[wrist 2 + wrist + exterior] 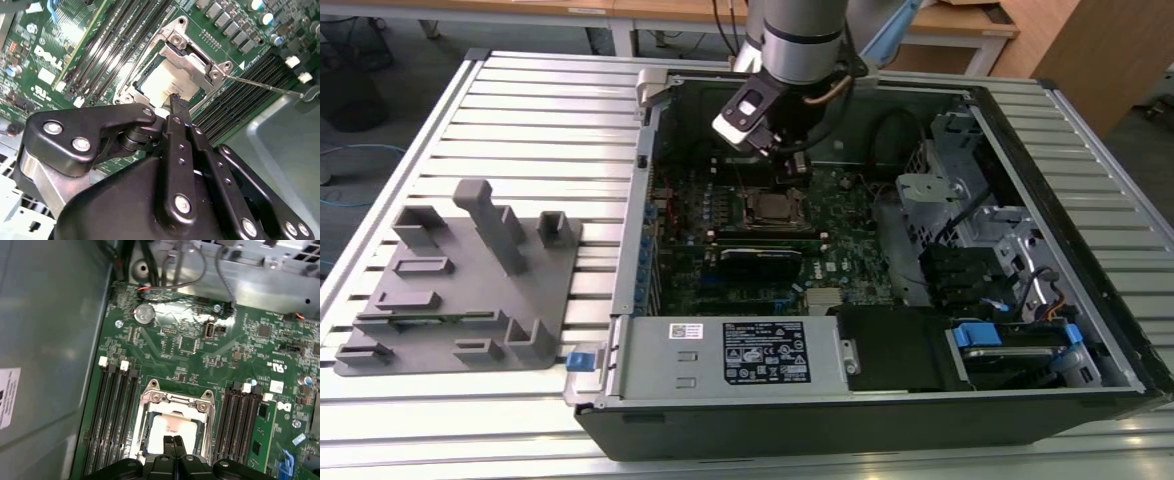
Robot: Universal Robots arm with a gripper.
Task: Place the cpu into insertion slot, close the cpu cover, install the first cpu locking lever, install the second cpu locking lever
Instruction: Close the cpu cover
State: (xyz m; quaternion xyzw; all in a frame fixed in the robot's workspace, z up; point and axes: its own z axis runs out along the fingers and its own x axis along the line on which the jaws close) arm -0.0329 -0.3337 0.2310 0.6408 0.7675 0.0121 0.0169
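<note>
Pincer [174, 441], clenched on nothing, is hanging directly above the cpu [167, 426], which is lying flat under the lowered cpu cover [175, 402].

**Findings: even overhead light, glare at the socket**

Exterior view: bright, even light from above on the slatted table [520, 110]; the computer case [854, 425] interior below the pincer [787, 160] lies in shade. In both wrist views the chip [172, 427] [167, 82] just ahead of the pincer is bleached by glare. In the first wrist view the case wall [50, 340] beside the pincer shows a blurred grey sheen.
</note>
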